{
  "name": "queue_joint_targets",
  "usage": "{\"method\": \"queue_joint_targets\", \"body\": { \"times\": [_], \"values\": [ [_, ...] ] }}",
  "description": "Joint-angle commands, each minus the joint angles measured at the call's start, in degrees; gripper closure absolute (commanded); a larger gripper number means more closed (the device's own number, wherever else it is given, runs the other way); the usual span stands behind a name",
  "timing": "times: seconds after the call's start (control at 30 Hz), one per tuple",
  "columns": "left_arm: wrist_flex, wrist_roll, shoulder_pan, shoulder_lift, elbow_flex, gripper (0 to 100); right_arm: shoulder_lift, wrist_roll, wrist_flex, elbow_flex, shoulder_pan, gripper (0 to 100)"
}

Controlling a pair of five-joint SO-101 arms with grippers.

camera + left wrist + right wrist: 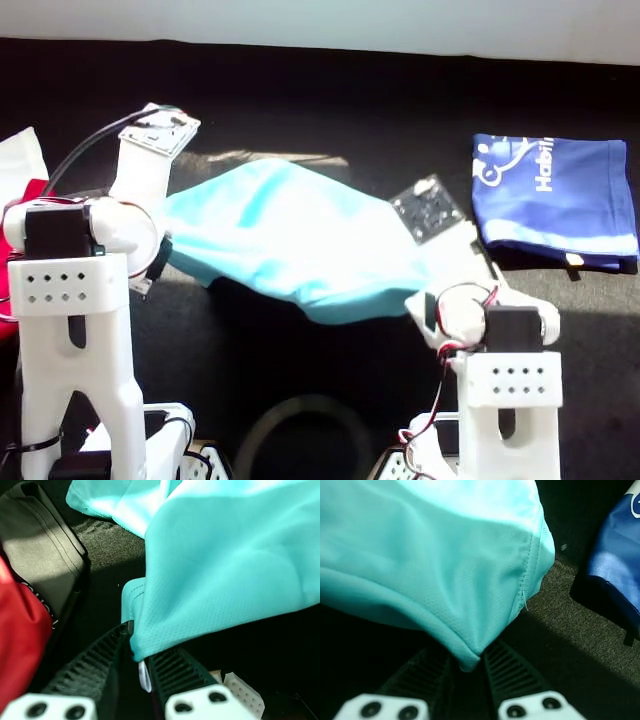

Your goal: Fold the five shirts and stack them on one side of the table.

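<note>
The teal shirt (290, 240) hangs stretched between the arms, above the middle of the table (330, 110). The left tool (137, 642) is clenched on one corner and the right tool (467, 657) on another. To fold well, both should probably hold the edge taut and level, then lay the cloth flat before letting go. The folded blue shirt (555, 200) lies at the table's right side and carries white lettering, partly cut off by its fold. What seems a small white tag (144, 677) hangs by the left tool.
</note>
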Motion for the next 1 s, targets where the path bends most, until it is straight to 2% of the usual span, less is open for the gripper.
{"method": "queue_joint_targets", "body": {
  "times": [0.0, 0.13, 0.27, 0.33, 0.4, 0.53, 0.63, 0.8, 0.97],
  "values": [
    [0.53, -0.26, 0.84, -0.40, 2.86, 99, -1.80, 4.22, 0.04, 6.90, 0.31, 99.2],
    [-3.87, -0.26, 0.84, -0.22, 10.07, 99, -1.80, 7.65, -9.71, 19.38, 0.31, 99.2],
    [-12.57, -0.18, 0.84, -0.22, 17.27, 99, -1.36, 7.38, -23.96, 26.51, 0.48, 98.9],
    [-16.79, -0.18, 0.84, -0.13, 20.44, 99, 0.13, 4.04, -29.93, 27.12, 0.48, 98.1],
    [-19.96, -0.18, 0.84, -0.13, 22.99, 99, 3.38, -1.41, -34.86, 27.03, 0.48, 92.2],
    [-23.47, -0.09, 0.84, -0.13, 25.63, 99, 12.97, -9.76, -43.30, 25.27, 0.57, 73.8],
    [-24.26, -0.09, 0.84, -0.13, 25.89, 99, 18.68, -12.57, -42.24, 19.30, 0.75, 73.8],
    [-24.26, -0.09, 0.84, -0.48, 25.54, 99, 20.44, -15.91, -34.51, 4.44, 0.66, 75.0],
    [-24.26, -0.09, 0.84, -0.48, 25.54, 99, 27.91, -19.16, -34.59, -3.82, 0.31, 75.0]
  ]
}}
